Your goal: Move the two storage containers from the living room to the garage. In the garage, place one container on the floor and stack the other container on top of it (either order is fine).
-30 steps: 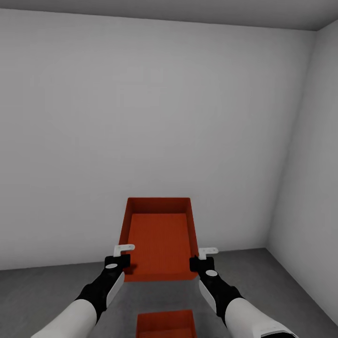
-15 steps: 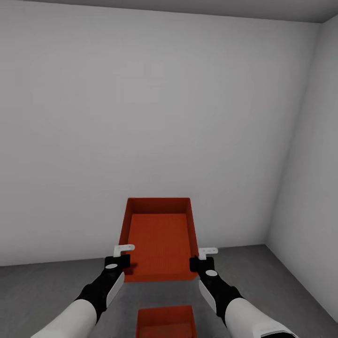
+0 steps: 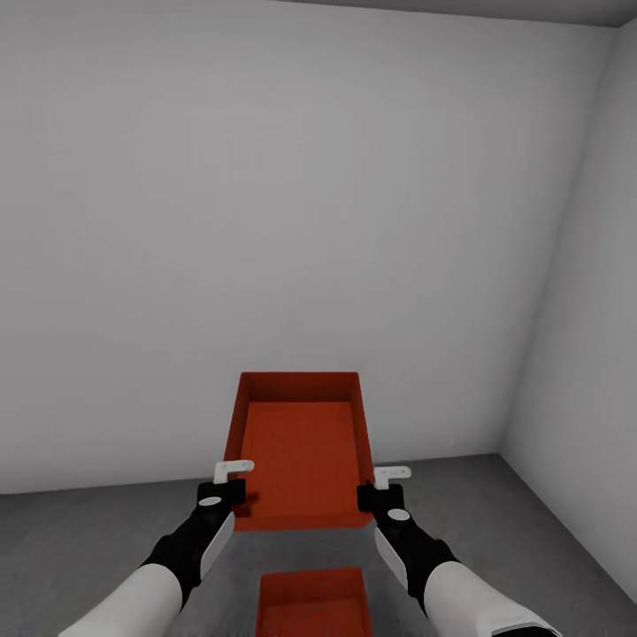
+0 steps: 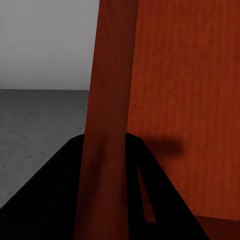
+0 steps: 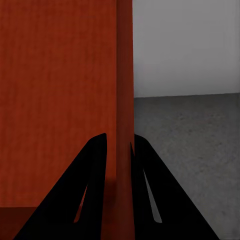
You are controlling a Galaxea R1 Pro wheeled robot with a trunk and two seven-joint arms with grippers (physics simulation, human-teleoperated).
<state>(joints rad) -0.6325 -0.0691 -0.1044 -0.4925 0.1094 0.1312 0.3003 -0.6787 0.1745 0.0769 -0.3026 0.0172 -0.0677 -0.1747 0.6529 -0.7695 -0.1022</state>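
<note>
Both claws, left gripper (image 3: 232,493) and right gripper (image 3: 374,492), pinch the carried container (image 3: 301,447) by its side walls, above the floor container (image 3: 314,604); better lower level, rims aligned.

Both arms are white along the forearm, turning to matte black casing at the wrist, and each black section carries a pale grey side panel and a small round grey-white disc on top. The left gripper (image 3: 237,482) and the right gripper (image 3: 372,486) are black blocks, each with a small white angled bracket on top; on the left bracket two tiny dark dots look like screws. Close up, the fingers (image 5: 95,190) are plain black tapering wedges, some with a narrow slit down their length.
</note>
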